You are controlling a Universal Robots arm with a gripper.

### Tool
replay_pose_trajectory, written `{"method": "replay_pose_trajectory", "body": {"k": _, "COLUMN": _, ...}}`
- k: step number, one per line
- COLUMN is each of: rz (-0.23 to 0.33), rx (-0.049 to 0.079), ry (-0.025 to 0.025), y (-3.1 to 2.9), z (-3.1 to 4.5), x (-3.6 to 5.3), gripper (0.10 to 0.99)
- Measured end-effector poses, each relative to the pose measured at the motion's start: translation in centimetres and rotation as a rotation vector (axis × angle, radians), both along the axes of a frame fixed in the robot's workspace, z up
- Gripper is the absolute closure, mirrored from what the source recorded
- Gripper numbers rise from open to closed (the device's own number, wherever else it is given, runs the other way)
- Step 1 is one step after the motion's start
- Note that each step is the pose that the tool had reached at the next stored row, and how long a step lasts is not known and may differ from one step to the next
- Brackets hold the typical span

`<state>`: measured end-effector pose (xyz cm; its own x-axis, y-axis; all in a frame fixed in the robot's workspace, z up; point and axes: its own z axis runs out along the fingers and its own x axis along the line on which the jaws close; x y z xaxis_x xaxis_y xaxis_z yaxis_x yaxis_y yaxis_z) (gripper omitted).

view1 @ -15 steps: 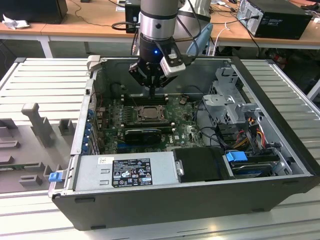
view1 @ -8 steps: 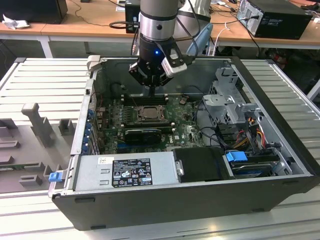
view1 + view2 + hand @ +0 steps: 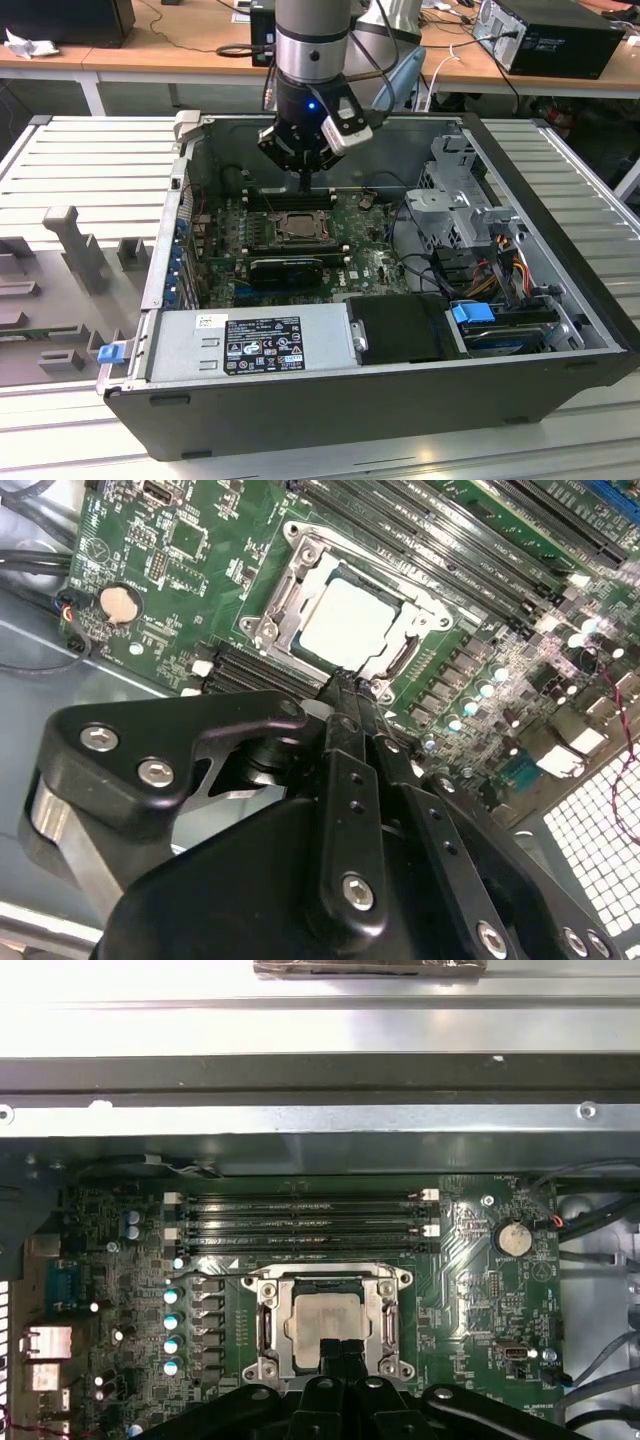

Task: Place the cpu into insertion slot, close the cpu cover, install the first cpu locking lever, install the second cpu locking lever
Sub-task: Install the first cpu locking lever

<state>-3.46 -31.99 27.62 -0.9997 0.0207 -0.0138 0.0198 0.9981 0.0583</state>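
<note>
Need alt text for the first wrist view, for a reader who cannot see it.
The tool, shut, is at the edge of the cpu cover, which lies flat around the cpu on a green motherboard. Memory slots run between the cover and the case's metal wall.

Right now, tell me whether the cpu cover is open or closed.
Closed: in both wrist views the cpu cover lies flat, framing the cpu seen through its window.
</note>
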Motion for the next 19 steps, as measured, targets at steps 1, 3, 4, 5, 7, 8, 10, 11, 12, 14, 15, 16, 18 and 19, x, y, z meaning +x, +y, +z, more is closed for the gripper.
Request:
{"method": "replay_pose_trajectory", "body": {"k": 1, "rz": 0.001, "rx": 0.0, "ry": -0.0004, "y": 0.0, "z": -0.01, "x": -0.02, "gripper": 0.98}}
{"method": "replay_pose_trajectory", "body": {"k": 3, "rz": 0.006, "rx": 0.0, "ry": -0.0012, "y": 0.0, "z": -0.02, "x": -0.08, "gripper": 0.98}}
{"method": "replay_pose_trajectory", "body": {"k": 4, "rz": 0.007, "rx": 0.0, "ry": -0.0015, "y": 0.0, "z": -0.02, "x": -0.1, "gripper": 0.98}}
{"method": "replay_pose_trajectory", "body": {"k": 5, "rz": 0.011, "rx": 0.0, "ry": -0.0021, "y": 0.0, "z": -0.03, "x": -0.14, "gripper": 0.98}}
{"method": "replay_pose_trajectory", "body": {"k": 7, "rz": 0.014, "rx": 0.0, "ry": -0.0027, "y": 0.0, "z": -0.04, "x": -0.17, "gripper": 0.98}}
{"method": "replay_pose_trajectory", "body": {"k": 8, "rz": 0.016, "rx": 0.0, "ry": -0.003, "y": 0.0, "z": -0.05, "x": -0.19, "gripper": 0.98}}
{"method": "replay_pose_trajectory", "body": {"k": 10, "rz": 0.019, "rx": 0.0, "ry": -0.0035, "y": 0.0, "z": -0.05, "x": -0.23, "gripper": 0.98}}
{"method": "replay_pose_trajectory", "body": {"k": 11, "rz": 0.02, "rx": 0.0, "ry": -0.0038, "y": 0.0, "z": -0.06, "x": -0.26, "gripper": 0.98}}
{"method": "replay_pose_trajectory", "body": {"k": 12, "rz": 0.022, "rx": 0.0, "ry": -0.0042, "y": 0.0, "z": -0.07, "x": -0.28, "gripper": 0.98}}
{"method": "replay_pose_trajectory", "body": {"k": 14, "rz": 0.027, "rx": 0.0, "ry": -0.0049, "y": 0.0, "z": -0.07, "x": -0.32, "gripper": 0.98}}
{"method": "replay_pose_trajectory", "body": {"k": 15, "rz": 0.028, "rx": 0.0, "ry": -0.0051, "y": 0.0, "z": -0.07, "x": -0.34, "gripper": 0.98}}
{"method": "replay_pose_trajectory", "body": {"k": 16, "rz": 0.029, "rx": 0.0, "ry": -0.0053, "y": 0.0, "z": -0.07, "x": -0.36, "gripper": 0.98}}
{"method": "replay_pose_trajectory", "body": {"k": 18, "rz": 0.032, "rx": 0.0, "ry": -0.0058, "y": 0.0, "z": -0.08, "x": -0.39, "gripper": 0.98}}
{"method": "replay_pose_trajectory", "body": {"k": 19, "rz": 0.035, "rx": 0.0, "ry": -0.0063, "y": 0.0, "z": -0.08, "x": -0.43, "gripper": 0.98}}
